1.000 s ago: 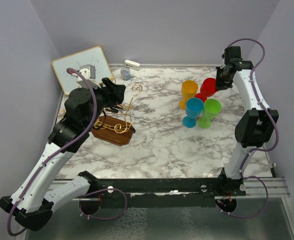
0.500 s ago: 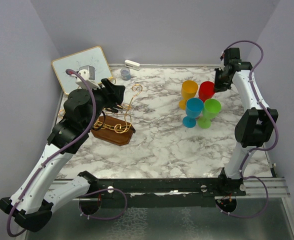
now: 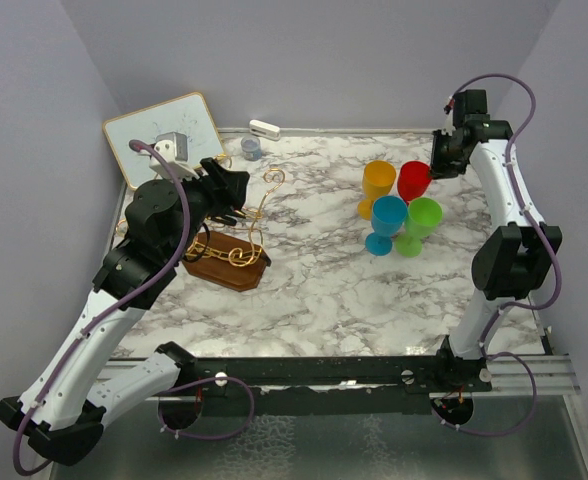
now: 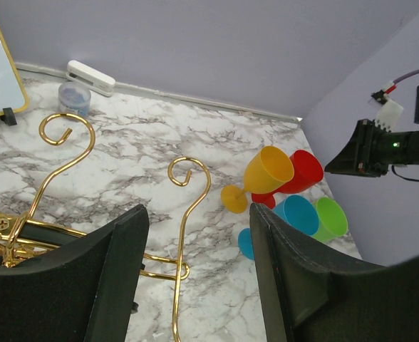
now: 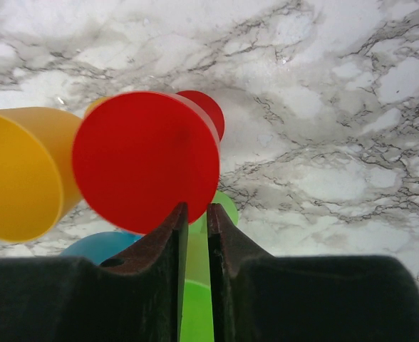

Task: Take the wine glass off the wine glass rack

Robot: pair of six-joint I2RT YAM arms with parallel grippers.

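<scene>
While its two fingers stand parted by only a narrow slit, the right gripper (image 5: 194,206) clasps nothing: through the slit its wrist camera sees green, not red. Its fingertips sit at the rim of the red wine glass (image 5: 145,160), and whether they touch that rim I cannot tell. Seen from above, this gripper hangs at the far right of the marble table (image 3: 314,290), just to the right of the red glass. The red glass stands on its foot on the table, off the rack, at the far right corner of a tight cluster of four. An orange glass (image 3: 378,180) is just to its left, a blue glass (image 3: 389,215) stands nearer and to the left, and a green glass (image 3: 424,215) stands on its near side, beside the blue one.

The left gripper (image 4: 195,214) is released, its fingers spread wide with nothing clamped. It hovers over the left side of the table, above the wine glass rack (image 3: 214,268). In its wrist view one gold hooked arm of the rack rises through the gap between the fingers, clear of both. The rack's dark wooden base rests on the table, well apart from the glasses.

Beyond the rack, a whiteboard (image 3: 164,135) leans in the far left corner. A small blue-grey cup (image 3: 251,148) and a white oblong object (image 3: 265,129) sit near the far wall.
</scene>
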